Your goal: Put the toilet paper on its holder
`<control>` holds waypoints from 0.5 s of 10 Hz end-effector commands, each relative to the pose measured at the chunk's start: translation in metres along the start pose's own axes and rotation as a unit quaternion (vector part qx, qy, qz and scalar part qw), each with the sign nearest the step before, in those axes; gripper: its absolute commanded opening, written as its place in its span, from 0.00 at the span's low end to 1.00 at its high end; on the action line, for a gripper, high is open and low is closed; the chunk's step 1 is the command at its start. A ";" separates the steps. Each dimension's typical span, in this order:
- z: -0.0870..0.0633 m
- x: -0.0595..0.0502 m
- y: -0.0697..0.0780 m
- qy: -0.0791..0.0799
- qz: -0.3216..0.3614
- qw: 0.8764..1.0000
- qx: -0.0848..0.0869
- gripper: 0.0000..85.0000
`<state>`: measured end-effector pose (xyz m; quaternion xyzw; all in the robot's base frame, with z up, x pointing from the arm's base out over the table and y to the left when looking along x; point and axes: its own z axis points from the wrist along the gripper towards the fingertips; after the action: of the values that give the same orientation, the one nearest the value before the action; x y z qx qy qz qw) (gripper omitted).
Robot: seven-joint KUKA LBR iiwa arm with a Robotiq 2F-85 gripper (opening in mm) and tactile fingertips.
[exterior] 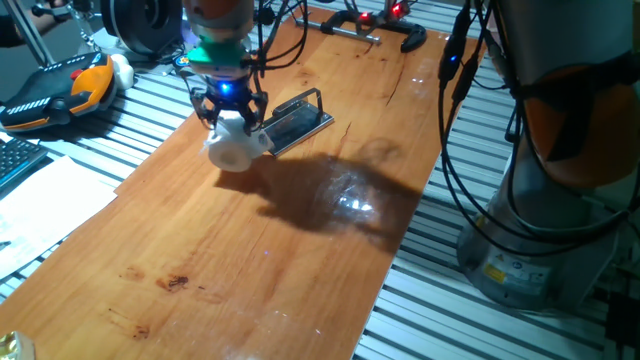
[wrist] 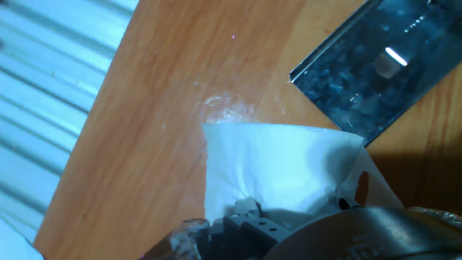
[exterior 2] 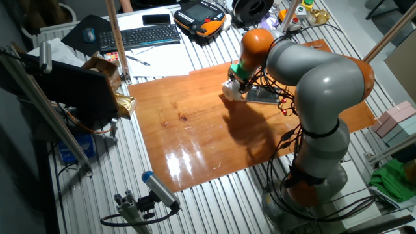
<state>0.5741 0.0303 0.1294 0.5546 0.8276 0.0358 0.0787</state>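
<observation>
The toilet paper (exterior: 236, 143) is a small white roll held in my gripper (exterior: 232, 118), just above the wooden table. The gripper is shut on it from above. The holder (exterior: 297, 123), a dark grey metal plate with a thin raised bar (exterior: 297, 102) along its far side, lies flat on the table right beside the roll, to its right. In the hand view the roll (wrist: 281, 170) fills the middle and the holder's plate (wrist: 379, 68) sits at the upper right. In the other fixed view the roll (exterior 2: 232, 90) is at the holder's (exterior 2: 263, 95) left end.
A black clamp with red parts (exterior: 372, 27) lies at the table's far end. An orange and black teach pendant (exterior: 62, 90) and papers (exterior: 40, 205) lie left of the wooden board (exterior: 260, 260). The arm's base (exterior: 560, 150) and cables stand to the right.
</observation>
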 end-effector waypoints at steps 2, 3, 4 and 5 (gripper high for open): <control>0.002 -0.005 -0.006 -0.048 0.275 0.960 0.019 0.01; 0.003 -0.007 -0.009 -0.046 0.283 0.958 0.016 0.01; 0.003 -0.011 -0.011 -0.038 0.291 0.956 0.014 0.01; 0.003 -0.013 -0.013 -0.035 0.296 0.955 0.011 0.01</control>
<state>0.5678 0.0126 0.1257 0.6232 0.7766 0.0477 0.0792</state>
